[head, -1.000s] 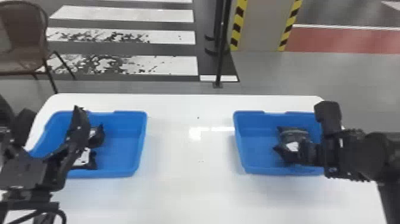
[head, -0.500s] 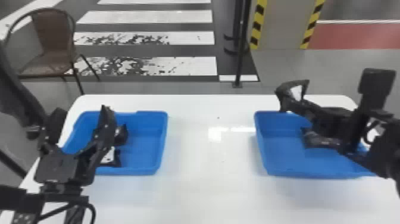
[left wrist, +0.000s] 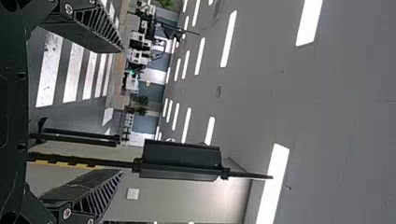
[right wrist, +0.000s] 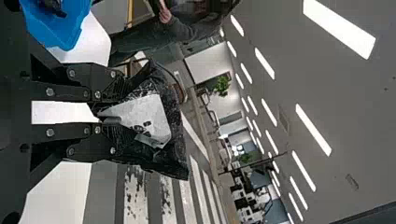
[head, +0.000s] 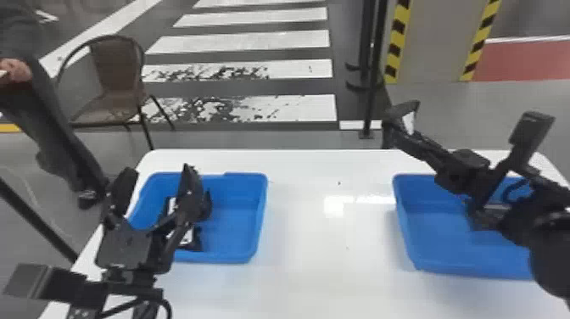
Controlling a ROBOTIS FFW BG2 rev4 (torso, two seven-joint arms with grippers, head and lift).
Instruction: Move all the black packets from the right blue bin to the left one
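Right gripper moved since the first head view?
Yes: from down at the right bin, the right gripper has gone up and beyond its far rim, holding a packet.

Two bins (head: 262,212), one chair (head: 114,68), perhaps three black packets (right wrist: 152,109).

Head view: my right arm (head: 538,216) covers part of the right blue bin (head: 441,231); contents behind it unreadable. My left gripper (head: 159,169) partly hides black packets (head: 187,237) in the left blue bin (head: 235,220); count uncertain. Held packet's (right wrist: 147,114) pinched end: obscured by my right gripper (head: 396,132).
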